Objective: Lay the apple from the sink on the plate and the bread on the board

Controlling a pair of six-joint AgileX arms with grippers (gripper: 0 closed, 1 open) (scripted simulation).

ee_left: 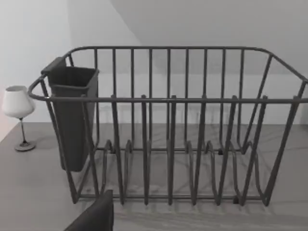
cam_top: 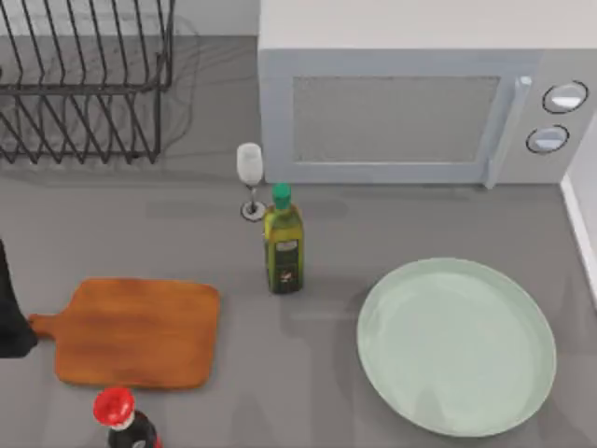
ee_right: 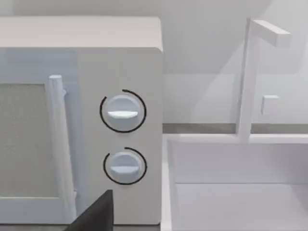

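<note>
The orange-brown board (cam_top: 135, 332) lies on the grey counter at the front left, its handle pointing left. The pale green plate (cam_top: 456, 346) rests at the front right, with nothing on it. The white sink (ee_right: 231, 192) with its tap shows in the right wrist view, beside the microwave; its visible part holds nothing. The apple and the bread are out of view. My left arm (cam_top: 9, 317) sits at the left edge by the board's handle. A dark part of my left gripper (ee_left: 94, 216) faces the dish rack. A dark part of my right gripper (ee_right: 94, 214) faces the microwave's knobs.
A wire dish rack (cam_top: 84, 84) with a dark cutlery cup (ee_left: 72, 115) stands at the back left. A white microwave (cam_top: 420, 103) fills the back right. A wine glass (cam_top: 250, 177), an olive oil bottle (cam_top: 283, 241) and a red-capped bottle (cam_top: 117, 415) stand upright.
</note>
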